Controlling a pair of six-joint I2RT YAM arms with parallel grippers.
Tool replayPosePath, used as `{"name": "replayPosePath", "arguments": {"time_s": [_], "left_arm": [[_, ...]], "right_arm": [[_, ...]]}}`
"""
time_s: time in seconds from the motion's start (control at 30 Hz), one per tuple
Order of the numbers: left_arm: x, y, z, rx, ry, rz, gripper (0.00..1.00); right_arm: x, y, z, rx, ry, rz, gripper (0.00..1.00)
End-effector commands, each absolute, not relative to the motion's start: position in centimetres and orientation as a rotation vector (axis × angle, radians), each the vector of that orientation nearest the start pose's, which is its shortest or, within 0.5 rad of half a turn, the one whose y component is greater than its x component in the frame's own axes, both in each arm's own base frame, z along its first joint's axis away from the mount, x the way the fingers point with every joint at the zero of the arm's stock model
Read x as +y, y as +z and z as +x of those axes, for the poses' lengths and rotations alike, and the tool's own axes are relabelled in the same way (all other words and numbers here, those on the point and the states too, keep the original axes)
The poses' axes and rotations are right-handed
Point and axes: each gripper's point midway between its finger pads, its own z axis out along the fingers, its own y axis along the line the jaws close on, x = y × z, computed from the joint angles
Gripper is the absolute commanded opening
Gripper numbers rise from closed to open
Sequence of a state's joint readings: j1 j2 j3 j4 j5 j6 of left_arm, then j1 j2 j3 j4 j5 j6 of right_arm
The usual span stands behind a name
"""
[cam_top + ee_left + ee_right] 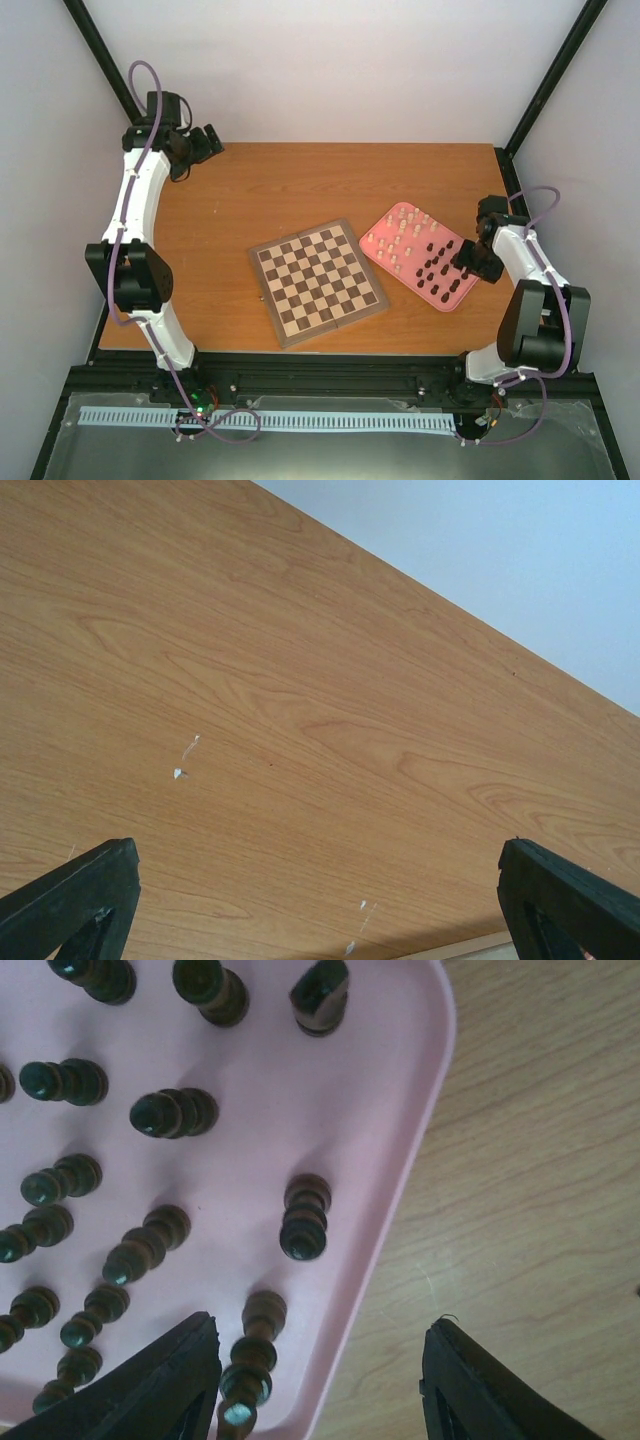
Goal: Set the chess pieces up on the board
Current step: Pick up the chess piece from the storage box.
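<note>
Board lies nearest the bases, no piece on it yet. Just beyond, to the right, the pink tray holds all chess pieces. Right gripper hangs over the tray corner, jaws apart, one dark piece between them, just beside a finger. Step: first pick, I think. Next move prob. needs a shift onto that piece, then closing. Far back, left gripper is spread wide and idle.

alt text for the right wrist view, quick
A corner of a pink tray holds many dark chess pieces, seen from above, with bare wooden table to its right. The right arm's two black jaws stand apart at the bottom, with one piece between them, close beside the left one.
</note>
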State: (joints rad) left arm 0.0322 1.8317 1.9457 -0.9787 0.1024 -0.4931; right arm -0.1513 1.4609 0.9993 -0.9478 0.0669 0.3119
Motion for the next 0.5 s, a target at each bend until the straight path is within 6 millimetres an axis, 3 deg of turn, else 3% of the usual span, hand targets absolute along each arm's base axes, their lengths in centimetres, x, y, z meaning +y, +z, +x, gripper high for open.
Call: {"name": "replayPosePath", "arguments": {"time_s": [0.0,0.47], "left_arm": [[-0.6,27.5,48.8,2.380,-0.330,-0.572,1.00],[-0.9,27.2,49.1,2.391,-0.322,-0.568,1.00]], "right_arm": [[-5.2,7.2,28.8,2.876,-0.018,0.661,0.55],[-6.0,5.8,30.0,2.867,-0.031,0.686,0.47]]}}
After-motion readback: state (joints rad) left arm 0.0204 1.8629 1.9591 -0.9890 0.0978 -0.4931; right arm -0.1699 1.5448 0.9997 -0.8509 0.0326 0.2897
